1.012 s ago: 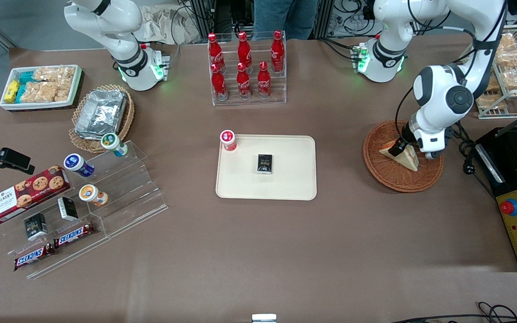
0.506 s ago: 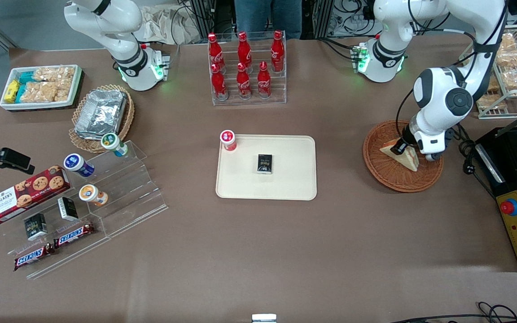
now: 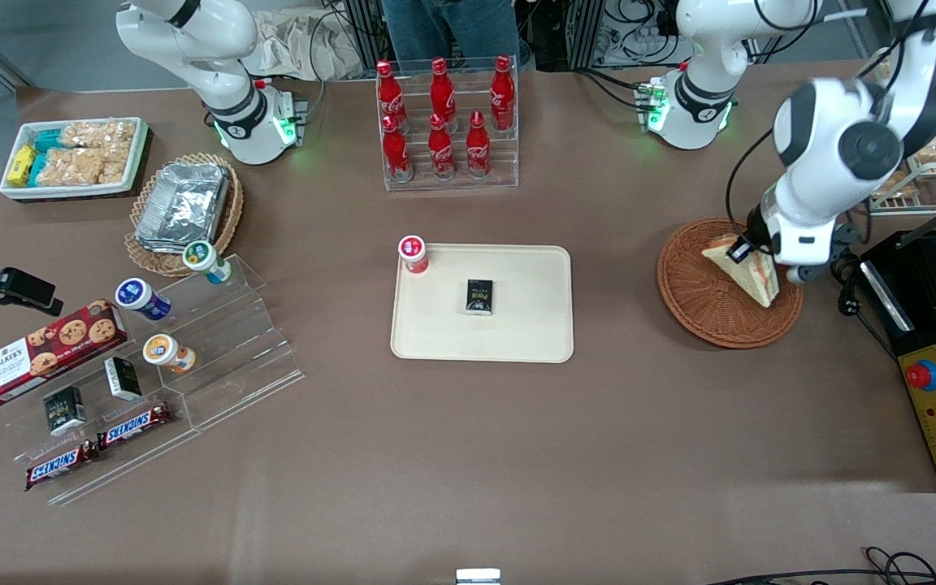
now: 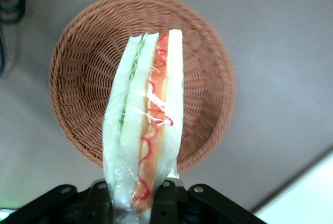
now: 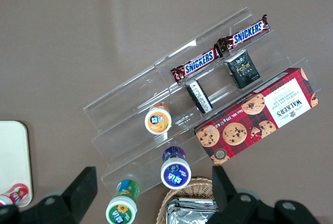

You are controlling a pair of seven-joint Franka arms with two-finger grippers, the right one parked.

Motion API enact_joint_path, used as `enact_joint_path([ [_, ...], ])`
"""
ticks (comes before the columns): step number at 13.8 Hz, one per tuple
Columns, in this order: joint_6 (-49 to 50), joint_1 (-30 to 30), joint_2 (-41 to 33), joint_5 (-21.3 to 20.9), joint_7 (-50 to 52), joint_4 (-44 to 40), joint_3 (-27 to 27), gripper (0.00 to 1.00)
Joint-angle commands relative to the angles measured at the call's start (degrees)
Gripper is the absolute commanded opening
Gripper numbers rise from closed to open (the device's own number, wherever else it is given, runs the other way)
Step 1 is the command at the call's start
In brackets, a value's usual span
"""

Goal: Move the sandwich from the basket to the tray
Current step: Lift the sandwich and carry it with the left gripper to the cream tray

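My left gripper (image 3: 740, 248) is shut on the plastic-wrapped sandwich (image 3: 748, 270), a pale triangular wedge with green and orange-pink filling, and holds it lifted above the reddish-brown wicker basket (image 3: 699, 302). The wrist view looks straight down the sandwich (image 4: 145, 125), pinched between the black fingers (image 4: 169, 198), with the basket (image 4: 208, 88) under it holding nothing. The cream tray (image 3: 533, 325) lies mid-table, toward the parked arm from the basket, with a small black box (image 3: 480, 296) on it and a red-capped cup (image 3: 413, 253) at its corner.
A rack of red cola bottles (image 3: 445, 122) stands farther from the camera than the tray. A black control box (image 3: 935, 406) with a red button lies beside the basket at the working arm's end. A snack shelf (image 3: 927, 130) stands above it. Acrylic steps (image 3: 216, 341) with snacks lie toward the parked arm.
The gripper has risen out of the basket with the sandwich, which now hangs above the basket instead of resting in it. The arm's wrist has swung upward.
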State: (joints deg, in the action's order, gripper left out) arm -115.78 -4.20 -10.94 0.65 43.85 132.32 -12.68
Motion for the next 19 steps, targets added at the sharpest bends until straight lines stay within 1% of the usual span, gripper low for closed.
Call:
enact_joint_path([
  [1,6.7,2.61,3.37,2.32,-7.34,-10.47,-3.92,0.0],
  [2,6.88,4.54,4.34,4.25,-7.9,-11.29,-5.06,0.0],
  [4,4.35,7.45,6.19,4.71,-7.9,-11.21,-7.18,0.0],
  [7,-2.59,13.59,10.66,4.71,-7.2,-10.33,-10.86,0.0],
  [9,-11.78,17.9,13.83,3.84,-2.3,-7.97,-12.1,0.0],
  [10,-17.49,19.57,14.98,2.53,-2.19,-6.13,-12.11,0.0],
  [12,-23.94,21.77,20.49,-3.26,-1.49,-5.75,-12.11,0.0],
  [14,-30.35,22.05,26.3,-8.54,0.43,-5.85,-12.11,0.0],
  [15,-32.38,22.05,29.02,-11.52,1.4,-5.93,-12.02,0.0],
  [16,-32.93,21.87,30.96,-15.64,1.68,-6.11,-11.84,0.0],
  [17,-32.93,21.52,31.85,-18.73,2.98,-6.37,-11.76,0.0],
  [18,-32.93,21.43,32.56,-19.97,5.35,-6.28,-11.75,0.0],
  [19,-32.93,21.43,33.09,-20.33,6.76,-6.28,-11.75,0.0],
])
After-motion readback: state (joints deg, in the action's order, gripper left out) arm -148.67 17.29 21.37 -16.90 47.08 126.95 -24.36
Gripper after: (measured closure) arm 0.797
